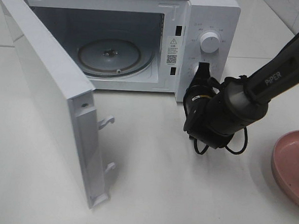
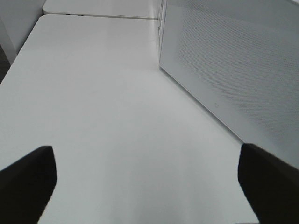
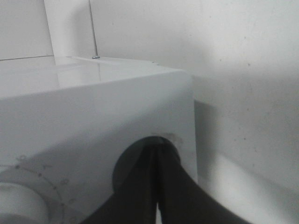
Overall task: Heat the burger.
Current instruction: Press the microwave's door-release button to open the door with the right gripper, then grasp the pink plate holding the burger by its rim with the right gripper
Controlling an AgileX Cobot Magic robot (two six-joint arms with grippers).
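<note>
A robot lab bench staged as a kitchen: white microwave point(image 1: 221, 25) at upper left on a plain white table point(image 1: 150, 188), pink plate point(image 1: 293, 166) at right edge, black arm point(image 1: 278, 74) marked PIPER at upper right

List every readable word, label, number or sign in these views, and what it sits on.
"PIPER": on the right arm, seen in the exterior high view.
Sticker on the microwave front frame: a warning triangle and a QR code, print too small to read.
Markings around the upper knob: too small to read.
Both wrist views: no readable text.
</note>
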